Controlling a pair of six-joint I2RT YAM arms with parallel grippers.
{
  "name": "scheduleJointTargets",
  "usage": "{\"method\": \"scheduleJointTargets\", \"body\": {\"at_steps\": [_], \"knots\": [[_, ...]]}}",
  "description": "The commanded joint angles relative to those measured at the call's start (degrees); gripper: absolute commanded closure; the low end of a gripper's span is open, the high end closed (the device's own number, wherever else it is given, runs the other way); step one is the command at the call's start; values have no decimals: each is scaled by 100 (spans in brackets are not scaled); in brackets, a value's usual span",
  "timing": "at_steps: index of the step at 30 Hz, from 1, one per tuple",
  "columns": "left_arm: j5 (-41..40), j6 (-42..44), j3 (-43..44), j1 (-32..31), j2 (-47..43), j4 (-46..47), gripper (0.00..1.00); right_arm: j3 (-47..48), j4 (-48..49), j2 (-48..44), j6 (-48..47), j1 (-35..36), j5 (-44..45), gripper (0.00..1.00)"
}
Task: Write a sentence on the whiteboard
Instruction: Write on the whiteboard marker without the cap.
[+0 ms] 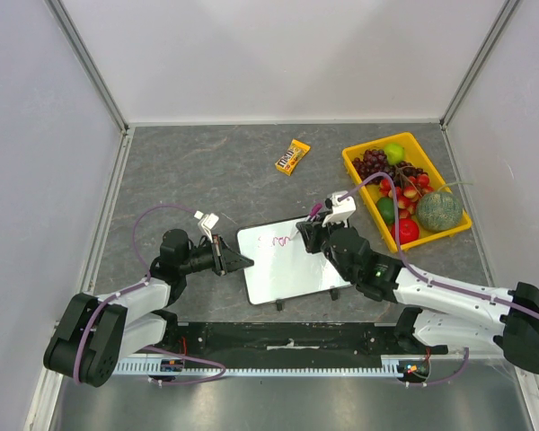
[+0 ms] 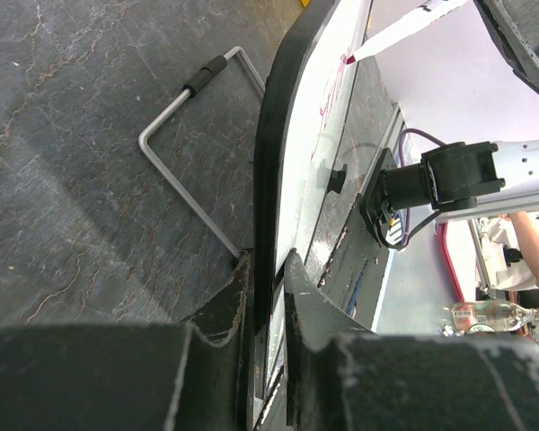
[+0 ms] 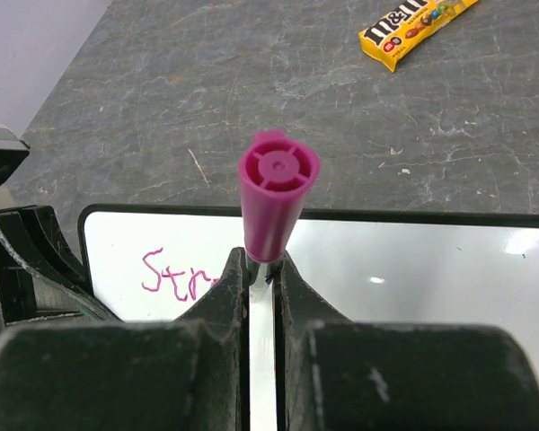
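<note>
The whiteboard (image 1: 292,269) stands tilted in the middle of the table near the front. Pink writing reading "Str" (image 3: 175,274) starts at its upper left and also shows in the top view (image 1: 278,241). My left gripper (image 1: 242,261) is shut on the board's left rim (image 2: 268,206), one finger on each face. My right gripper (image 1: 307,230) is shut on a white marker with a pink cap end (image 3: 277,193); the marker (image 1: 316,214) stands over the board's far edge. Its tip (image 2: 349,57) touches the board in the left wrist view.
A yellow tray (image 1: 356,166) of fruit stands at the back right. A yellow candy packet (image 1: 294,156) lies behind the board and shows in the right wrist view (image 3: 413,25). A metal wire stand (image 2: 184,148) props the board up from behind.
</note>
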Motion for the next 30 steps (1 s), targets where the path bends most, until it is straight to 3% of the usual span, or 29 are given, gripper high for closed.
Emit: {"method": "scheduleJointTargets", "body": {"at_steps": [1, 20, 30], "knots": [[-358, 253, -122, 12, 17, -279, 98, -163, -161, -79, 63, -45, 62, 100], [-367, 262, -122, 21, 26, -270, 98, 214, 67, -545, -69, -63, -124, 100], [-358, 262, -122, 29, 26, -279, 98, 408, -56, -264, -280, -186, 114, 100]]}}
